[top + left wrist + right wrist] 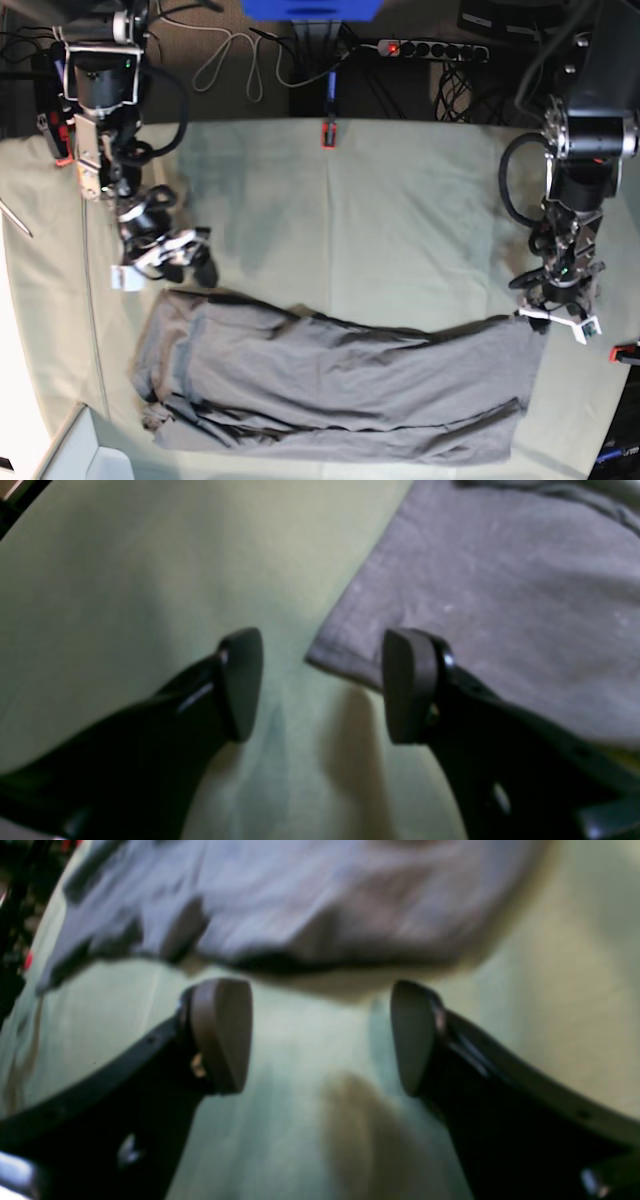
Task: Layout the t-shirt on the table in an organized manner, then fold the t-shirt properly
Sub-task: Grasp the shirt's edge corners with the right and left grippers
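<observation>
Nearest the front edge of the surface, the t-shirt lies stretched sideways along that edge, long and narrow, apparently already doubled lengthwise. Its neck and sleeve end is bunched in rumpled layers toward the front-left corner as the base view shows it, and its flatter hem end reaches toward the right edge. That elongated lie suggests the cloth has been drawn out by its ends so that it can be squared before the next fold. Just behind the hem corner, the left tool hangs low over the surface. In its wrist view the fingers stand apart with nothing between them, one on bare green cover and the other over the grey fabric, straddling the shirt's corner. It is released, placed as if to pinch that corner. Just behind the bunched sleeve end, near the left edge, the right tool hovers too. Its wrist view, though blurred, shows the pads spread wide and empty, with the shirt's wavy edge just ahead of them, so it is likewise released and lined up for a grab. Farther back the green cover runs bare to the back edge, where a red clamp pins it down.
</observation>
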Controlling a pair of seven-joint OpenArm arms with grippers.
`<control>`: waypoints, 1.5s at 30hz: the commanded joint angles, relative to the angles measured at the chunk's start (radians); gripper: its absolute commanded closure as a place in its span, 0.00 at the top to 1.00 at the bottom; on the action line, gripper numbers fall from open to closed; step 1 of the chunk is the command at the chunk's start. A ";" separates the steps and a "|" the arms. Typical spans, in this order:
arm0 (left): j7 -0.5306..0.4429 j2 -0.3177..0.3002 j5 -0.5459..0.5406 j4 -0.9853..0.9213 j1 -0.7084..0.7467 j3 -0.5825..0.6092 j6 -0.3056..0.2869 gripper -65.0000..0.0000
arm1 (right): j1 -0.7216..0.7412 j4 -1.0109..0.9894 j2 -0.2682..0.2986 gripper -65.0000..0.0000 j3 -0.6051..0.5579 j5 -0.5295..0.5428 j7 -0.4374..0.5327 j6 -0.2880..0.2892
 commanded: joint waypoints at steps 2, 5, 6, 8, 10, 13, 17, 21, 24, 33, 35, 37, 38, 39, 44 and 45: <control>-0.030 -0.012 0.003 0.011 -0.027 0.001 -0.002 0.57 | 0.048 -0.027 0.012 0.67 -0.004 0.014 0.026 0.016; -0.030 -0.012 0.003 0.011 -0.027 0.001 -0.002 0.56 | 0.090 -0.106 0.011 0.67 -0.005 0.014 0.026 0.016; -0.030 -0.012 0.003 0.011 -0.027 0.002 -0.002 0.56 | 0.100 -0.136 0.011 0.67 -0.005 0.014 0.026 0.016; -0.030 -0.012 0.003 0.011 -0.025 0.002 -0.002 0.56 | 0.133 -0.189 0.012 0.67 -0.005 0.014 0.028 0.016; -0.030 -0.013 0.003 0.011 -0.024 0.002 -0.002 0.56 | 0.166 -0.241 0.012 0.67 -0.008 0.014 0.029 0.016; -0.030 -0.016 0.003 0.012 -0.011 0.002 -0.002 0.56 | 0.199 -0.278 0.012 0.67 -0.008 0.014 0.029 0.016; -0.030 -0.020 0.003 0.011 -0.010 0.002 -0.002 0.56 | 0.223 -0.284 0.008 0.67 -0.008 0.014 0.029 0.016; -0.029 -0.021 0.001 0.011 -0.004 -0.002 -0.002 0.56 | 0.242 -0.284 0.006 0.65 -0.008 0.014 0.029 0.016; -0.029 -0.021 0.000 0.014 0.018 -0.004 -0.002 0.56 | 0.260 -0.286 0.006 0.52 -0.008 0.014 0.029 0.017; -0.030 -0.038 -0.003 0.021 0.035 -0.005 -0.002 0.57 | 0.255 -0.278 0.014 0.03 -0.005 0.014 0.025 0.016; -0.030 -0.039 -0.003 0.021 0.035 -0.005 -0.002 0.57 | 0.223 -0.264 0.035 0.03 -0.002 0.017 0.025 0.016; -0.030 -0.041 -0.003 0.021 0.033 -0.005 -0.002 0.57 | 0.173 -0.205 0.040 0.02 -0.002 0.017 0.025 0.016; -0.030 -0.041 -0.003 0.021 0.033 -0.005 -0.002 0.57 | 0.128 -0.149 0.041 0.01 -0.001 0.019 0.025 0.016; -0.030 -0.041 -0.003 0.021 0.032 -0.005 -0.002 0.57 | 0.082 -0.085 0.041 0.00 -0.001 0.019 0.025 0.016; -0.030 -0.033 -0.003 0.023 0.032 -0.007 -0.002 0.57 | -0.140 0.257 0.034 0.00 0.075 0.019 0.022 0.016; -0.030 -0.032 -0.003 0.023 0.032 -0.007 -0.002 0.57 | -0.173 0.314 0.031 0.00 0.090 0.019 0.008 0.016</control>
